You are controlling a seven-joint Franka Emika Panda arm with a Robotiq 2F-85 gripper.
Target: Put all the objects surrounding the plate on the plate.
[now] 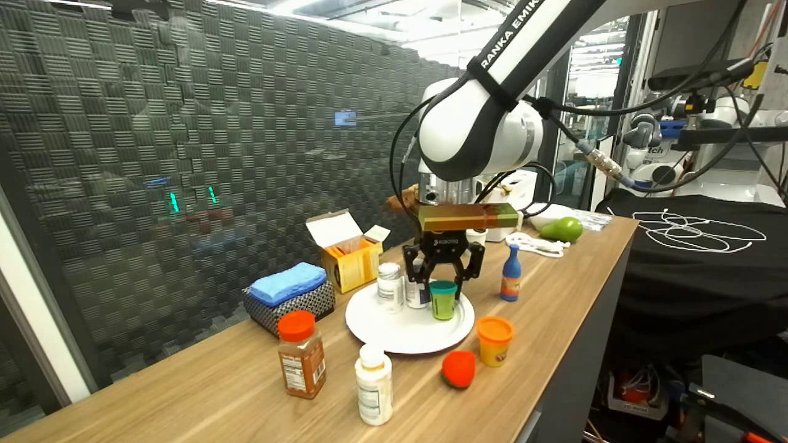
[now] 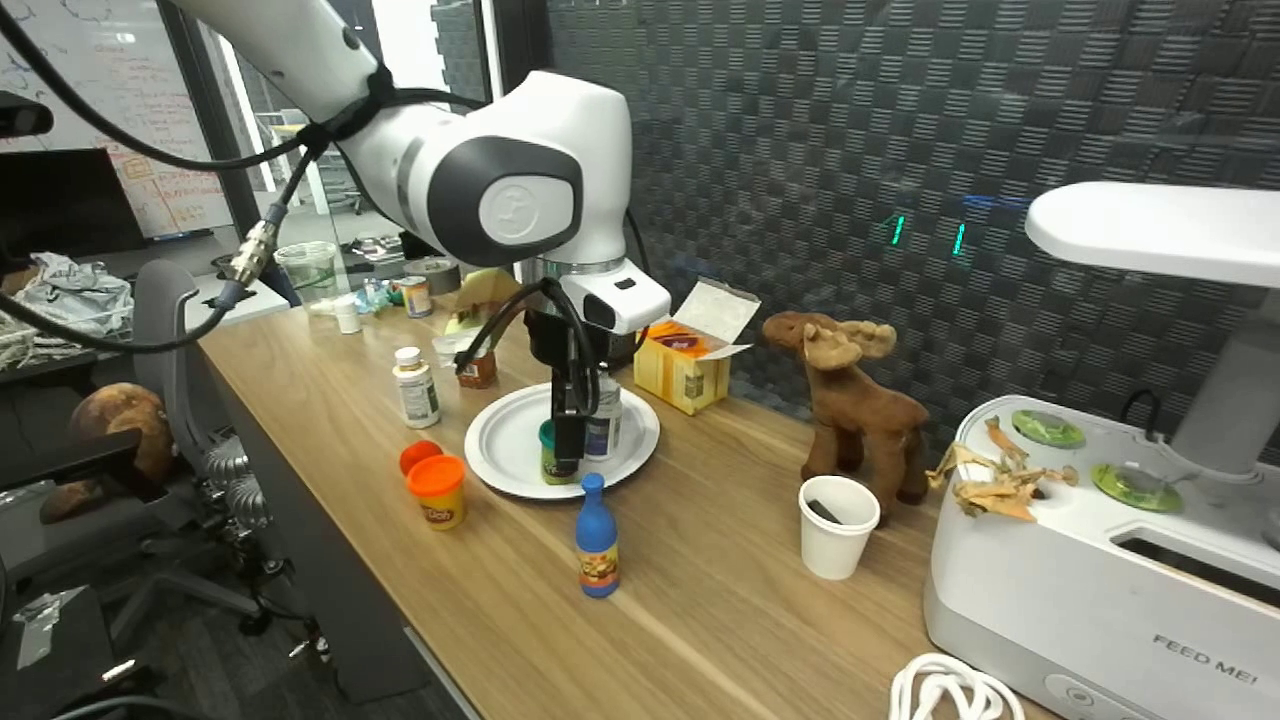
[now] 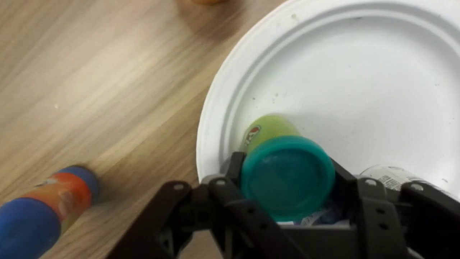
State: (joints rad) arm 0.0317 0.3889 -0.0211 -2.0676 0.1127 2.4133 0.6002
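Note:
The white plate (image 1: pixel 400 335) lies on the wooden table. My gripper (image 3: pixel 287 172) points down over it, its fingers closed on both sides of the green cup with teal lid (image 1: pixel 442 306). The cup is upright at the plate's inner edge; whether it bears on the plate is unclear. Two white bottles (image 1: pixel 389 289) (image 1: pixel 416 291) stand on the plate beside the gripper. Around the plate stand a white pill bottle (image 1: pixel 374 394), a brown jar with orange-red lid (image 1: pixel 301 363), a red ball-like thing (image 1: pixel 458 369), an orange cup (image 1: pixel 494 346) and a blue bottle (image 2: pixel 597 540).
A yellow carton (image 1: pixel 354 267) and a patterned box with a blue cloth (image 1: pixel 289 286) stand behind the plate. A brown moose toy (image 2: pixel 862 410), a white paper cup (image 2: pixel 838 530) and a white appliance (image 2: pixel 1080 590) stand farther along the table. A white cable (image 1: pixel 535 244) lies near a green fruit (image 1: pixel 563 229).

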